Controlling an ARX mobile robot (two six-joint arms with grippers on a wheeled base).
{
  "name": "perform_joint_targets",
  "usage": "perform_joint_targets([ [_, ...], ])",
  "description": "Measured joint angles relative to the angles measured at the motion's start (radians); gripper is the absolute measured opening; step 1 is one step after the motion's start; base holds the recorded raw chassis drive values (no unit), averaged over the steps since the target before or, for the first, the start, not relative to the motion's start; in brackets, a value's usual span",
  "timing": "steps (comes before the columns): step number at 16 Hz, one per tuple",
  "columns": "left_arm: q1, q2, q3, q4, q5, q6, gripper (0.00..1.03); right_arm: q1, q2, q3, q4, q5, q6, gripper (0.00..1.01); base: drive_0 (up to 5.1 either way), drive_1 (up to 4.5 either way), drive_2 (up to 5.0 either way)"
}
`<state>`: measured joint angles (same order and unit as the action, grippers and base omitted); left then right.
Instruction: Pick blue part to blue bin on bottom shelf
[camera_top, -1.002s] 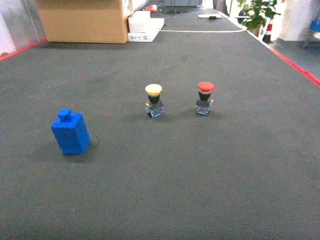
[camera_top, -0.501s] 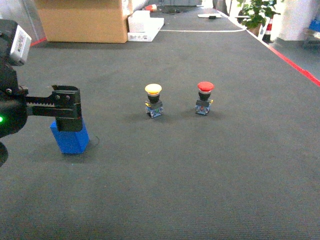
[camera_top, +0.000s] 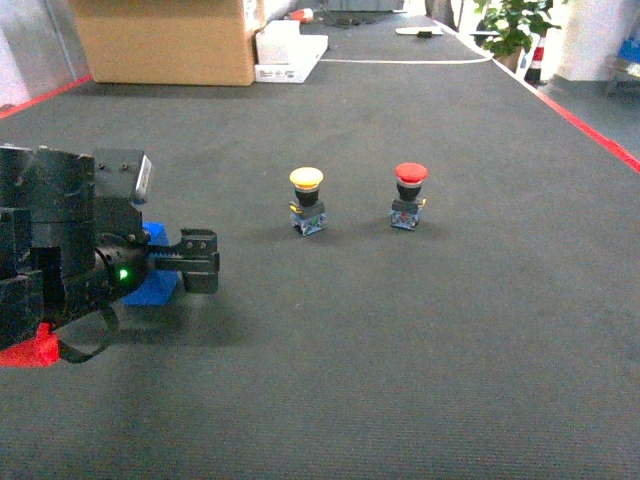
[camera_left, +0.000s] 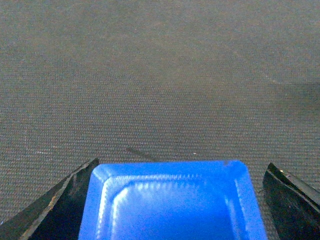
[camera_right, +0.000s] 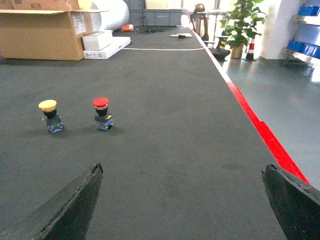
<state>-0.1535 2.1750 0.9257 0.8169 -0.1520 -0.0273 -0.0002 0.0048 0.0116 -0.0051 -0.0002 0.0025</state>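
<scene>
The left gripper (camera_left: 175, 200) straddles the blue part (camera_left: 172, 202), jaws apart, lined up to clamp it; right gripper (camera_right: 182, 200) idles open.

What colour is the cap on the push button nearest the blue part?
Yellow. The push button with its yellow cap shows best in the head view.

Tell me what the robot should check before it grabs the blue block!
1. Blue part sits between the left gripper's fingers: ok.
2. Left gripper open wide enough: ok.
3. Fingers touching the part: cannot tell.
4. Yellow button and red button out of the way: ok.
5. Right gripper open, holding nothing: ok.
6. Blue bin in sight: ok, the right wrist view shows it.
</scene>
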Motion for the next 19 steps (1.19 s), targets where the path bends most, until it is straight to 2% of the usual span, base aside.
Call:
perform_joint_targets([
  [1,0.002,0.013,0.004,0.019,-0.004,0.000,0.91,0.000,0.000,0.000,0.000,0.000,0.000,0.98,0.0,0.00,0.0],
  [5,0.007,0.013,0.014,0.028,-0.004,-0.001,0.44,0.000,0.000,0.000,0.000,0.000,0.000,0.98,0.0,0.00,0.0],
  [7,0.010,-0.006,-0.009,0.048,-0.005,0.000,0.43,0.000,0.000,0.000,0.000,0.000,0.000,0.98,0.0,0.00,0.0],
  [10,-0.002,-0.175,-0.219,0.181,-0.024,0.009,0.43,0.000,0.000,0.000,0.000,0.000,0.000,0.98,0.0,0.00,0.0],
  [11,-0.010,-0.270,-0.301,0.182,-0.037,0.008,0.43,0.000,0.000,0.000,0.000,0.000,0.000,0.98,0.0,0.00,0.0],
  [14,-0.042,-0.629,-0.518,0.029,-0.082,0.000,0.43,0.000,0.000,0.000,0.000,0.000,0.000,0.98,0.0,0.00,0.0],
  [15,-0.063,-0.793,-0.577,-0.068,-0.108,-0.009,0.43,0.000,0.000,0.000,0.000,0.000,0.000,0.98,0.0,0.00,0.0],
  [17,-0.124,-1.105,-0.623,-0.258,-0.182,-0.018,0.43,0.000,0.000,0.000,0.000,0.000,0.000,0.98,0.0,0.00,0.0],
  [19,-0.210,-1.400,-0.632,-0.433,-0.289,-0.019,0.43,0.000,0.000,0.000,0.000,0.000,0.000,0.98,0.0,0.00,0.0],
])
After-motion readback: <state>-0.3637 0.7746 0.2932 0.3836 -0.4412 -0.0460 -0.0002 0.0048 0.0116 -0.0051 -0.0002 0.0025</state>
